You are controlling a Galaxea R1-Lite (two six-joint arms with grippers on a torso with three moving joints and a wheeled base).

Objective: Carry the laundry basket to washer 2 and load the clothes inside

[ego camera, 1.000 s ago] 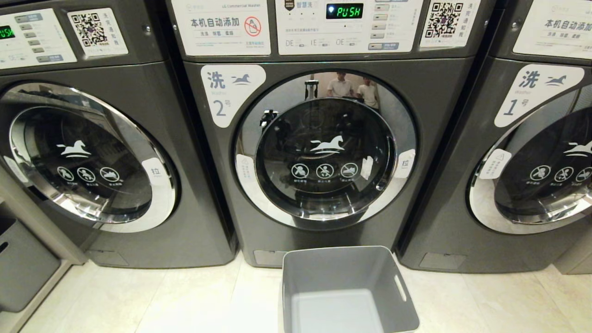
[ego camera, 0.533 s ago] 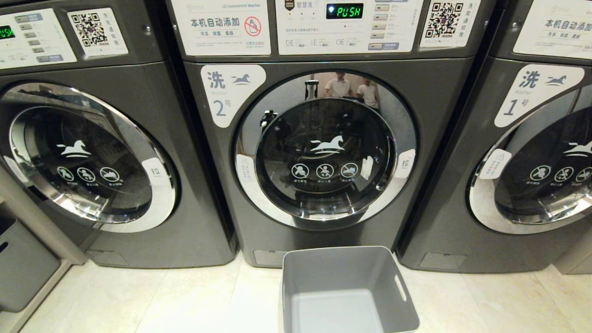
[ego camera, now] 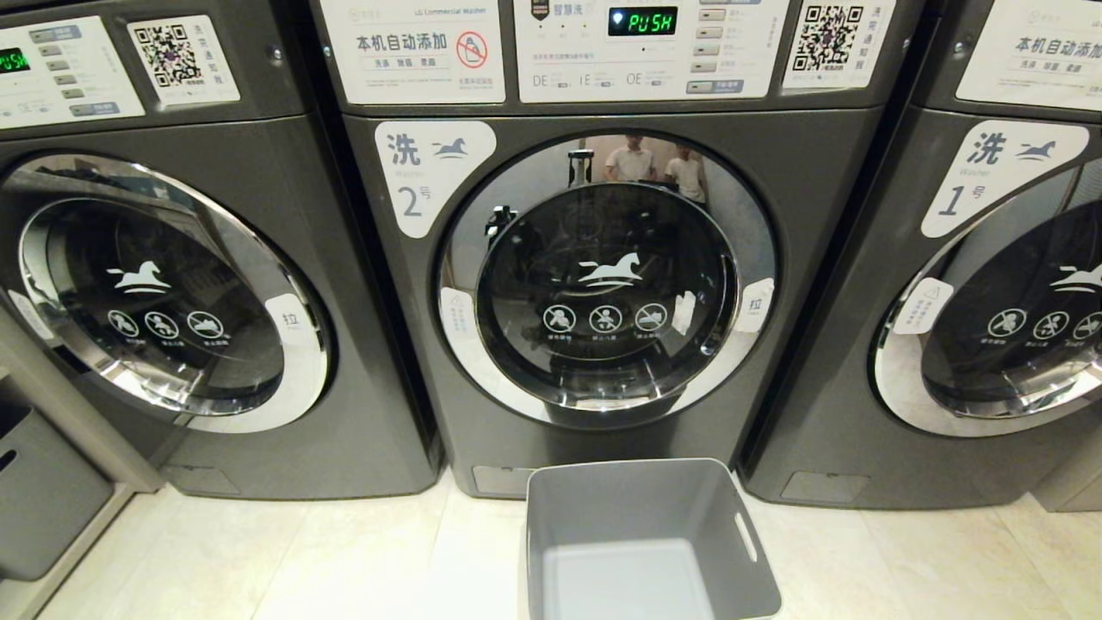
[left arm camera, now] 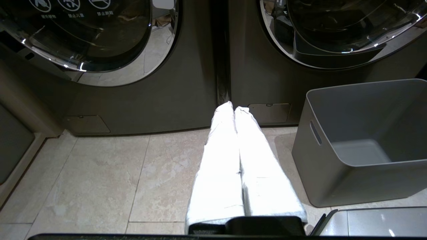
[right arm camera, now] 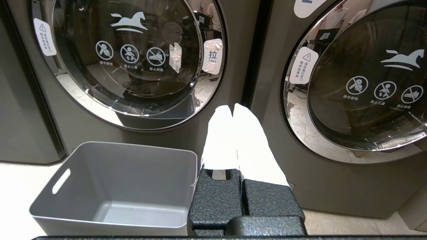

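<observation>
The laundry basket (ego camera: 637, 499) stands on the tiled floor right in front of washer 2 (ego camera: 405, 362), and its inside is bare. Washer 2's round glass door (ego camera: 607, 275) is shut. The clothes are out of view. Neither arm shows in the head view. My left gripper (left arm camera: 233, 108) hangs shut and holds nothing, low over the floor to the left of the basket (left arm camera: 320, 166). My right gripper (right arm camera: 232, 108) is also shut and holds nothing. It is beside the basket's (right arm camera: 133, 173) right wall, pointing at the gap between washer 2 (right arm camera: 230, 133) and the machine to its right.
Washer 1 (ego camera: 861, 387) stands to the right of washer 2, and a third alike machine (ego camera: 284, 215) to its left. A grey bin (ego camera: 43, 499) sits low at the far left. Pale floor tiles (ego camera: 301, 560) lie to the left of the basket.
</observation>
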